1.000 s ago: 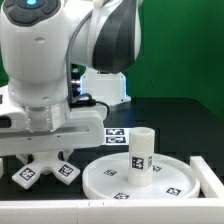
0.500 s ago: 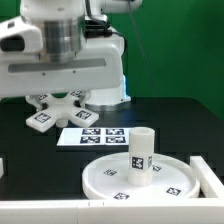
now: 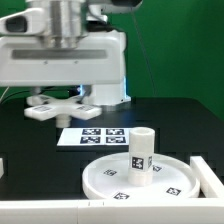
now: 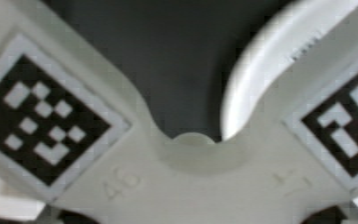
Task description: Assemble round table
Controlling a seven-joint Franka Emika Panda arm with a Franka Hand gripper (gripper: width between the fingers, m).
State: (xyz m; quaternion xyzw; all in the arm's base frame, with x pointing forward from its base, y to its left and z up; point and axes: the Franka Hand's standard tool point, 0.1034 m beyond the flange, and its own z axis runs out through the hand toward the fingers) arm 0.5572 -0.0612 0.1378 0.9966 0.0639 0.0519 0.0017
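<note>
The cross-shaped foot [image 3: 60,106] hangs in the air above the black table, seen almost edge-on at the exterior view's left. My gripper [image 3: 61,97] is shut on it from above. In the wrist view the foot [image 4: 176,175] fills the picture, with a tag [image 4: 43,112] on each of two arms, and my fingers are hidden. The large round disc [image 3: 170,185] lies flat at the front right. The short cylinder leg [image 3: 142,152] stands upright on the disc, well apart from the gripper.
The marker board [image 3: 92,137] lies on the table between the hanging foot and the disc. A white wall [image 3: 50,213] runs along the front edge. A white bracket [image 3: 212,172] stands beside the disc's right rim. The arm's white base [image 3: 105,85] is behind.
The arm has risen and carried the cross-shaped foot up off the table and towards the front right; the foot has turned from facing the camera to nearly level. Disc and leg have not moved.
</note>
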